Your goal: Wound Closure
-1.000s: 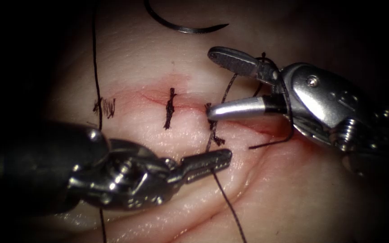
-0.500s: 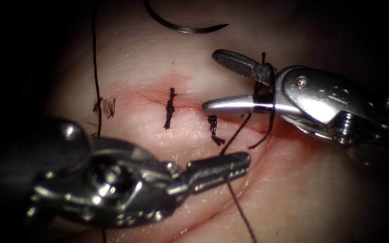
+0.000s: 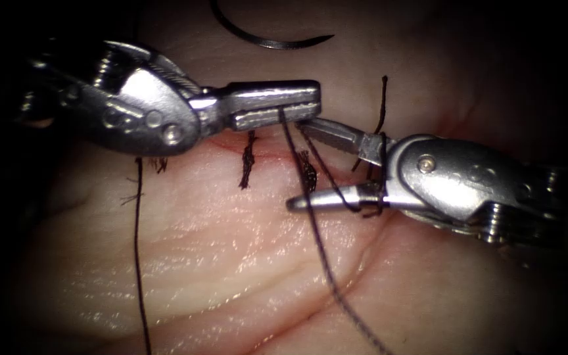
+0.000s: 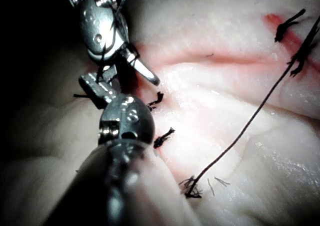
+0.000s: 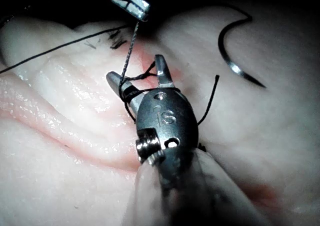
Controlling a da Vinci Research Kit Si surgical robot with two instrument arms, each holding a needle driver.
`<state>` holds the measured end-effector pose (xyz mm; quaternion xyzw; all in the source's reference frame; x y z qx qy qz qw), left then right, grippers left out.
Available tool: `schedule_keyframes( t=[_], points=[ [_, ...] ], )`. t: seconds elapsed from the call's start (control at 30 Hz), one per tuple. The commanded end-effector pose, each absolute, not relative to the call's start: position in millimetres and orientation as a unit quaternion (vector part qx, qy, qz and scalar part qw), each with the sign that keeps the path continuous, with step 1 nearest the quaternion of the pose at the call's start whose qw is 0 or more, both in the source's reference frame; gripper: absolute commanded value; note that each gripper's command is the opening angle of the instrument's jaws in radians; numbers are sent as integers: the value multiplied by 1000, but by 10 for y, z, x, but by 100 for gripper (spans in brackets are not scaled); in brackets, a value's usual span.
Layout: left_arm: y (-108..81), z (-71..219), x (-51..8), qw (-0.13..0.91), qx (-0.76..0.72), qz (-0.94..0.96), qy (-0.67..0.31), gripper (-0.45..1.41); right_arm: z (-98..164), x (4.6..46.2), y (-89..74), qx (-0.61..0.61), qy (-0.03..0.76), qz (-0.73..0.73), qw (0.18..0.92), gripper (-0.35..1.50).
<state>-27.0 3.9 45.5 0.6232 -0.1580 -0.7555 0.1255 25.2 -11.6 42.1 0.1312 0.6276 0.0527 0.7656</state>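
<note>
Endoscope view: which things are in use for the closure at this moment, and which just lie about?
In use:
- left hand, shut on the thread
- right hand, open, thread wrapped around it
- cut in the tissue

Lying about:
- needle, free on the tissue, held by neither hand
- finished stitch

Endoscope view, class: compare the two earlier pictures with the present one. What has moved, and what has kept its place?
The left pincer, shut on the thread, has swung from below the cut to above it, carrying the thread up across the open right pincer, which has thread wrapped round its neck and has dropped slightly lower. The needle lies free on the tissue above the cut, unmoved, as are the finished stitches.
</note>
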Motion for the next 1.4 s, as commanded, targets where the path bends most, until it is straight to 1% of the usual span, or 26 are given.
schedule_keyframes(
  t=[0.03,0.13,0.2,0.23,0.3,0.43,0.47,0.5,0.53,0.67,0.7,0.73,0.87,0.93,0.97,1.03,1.07,1.1,1.13,1.17,1.27,1.4],
  points=[
    [44,462,-277,124,629,-752,-153,-45,426,260,-117,134,631,47,763,116],
    [49,474,-284,115,651,-739,-129,-45,428,260,-120,143,644,31,751,116],
    [47,485,-291,113,672,-724,-108,-45,429,260,-122,153,656,12,739,113],
    [44,492,-296,115,687,-712,-93,-45,429,260,-123,171,665,6,727,104],
    [41,498,-299,117,699,-701,-82,-45,429,259,-124,186,676,2,713,98],
    [41,510,-301,133,723,-676,-62,-45,430,256,-123,224,708,11,670,96],
    [44,513,-300,139,728,-669,-57,-45,431,255,-123,230,720,15,654,89],
    [45,515,-298,140,727,-670,-58,-45,431,254,-123,234,725,18,647,88],
    [46,518,-296,141,726,-670,-59,-45,431,253,-123,236,735,21,635,74],
    [47,526,-289,142,722,-674,-64,-45,430,251,-127,245,763,41,597,68],
    [46,529,-287,141,722,-674,-68,-45,430,250,-129,249,767,44,589,59],
    [45,536,-285,143,719,-676,-71,-45,431,249,-131,258,776,51,573,46],
    [42,548,-279,143,708,-686,-82,-45,433,244,-135,263,788,59,553,44],
    [43,555,-270,139,698,-696,-90,-45,433,238,-138,272,787,56,550,19],
    [44,556,-267,138,695,-699,-92,-45,434,236,-137,273,788,55,549,17],
    [46,559,-264,135,690,-705,-96,-45,435,234,-136,273,789,56,547,17],
    [45,561,-263,132,684,-711,-101,-45,436,234,-134,270,790,62,547,32],
    [43,562,-263,133,680,-714,-101,-45,437,234,-133,268,792,65,544,36],
    [39,562,-264,135,675,-718,-101,-45,437,235,-132,265,797,70,538,47],
    [36,562,-265,139,670,-722,-102,-45,437,234,-131,264,800,74,534,47],
    [28,561,-266,155,653,-733,-110,-45,435,233,-124,262,809,89,519,63],
    [19,562,-265,180,614,-759,-121,-45,431,231,-116,258,819,104,502,68]
  ],
)
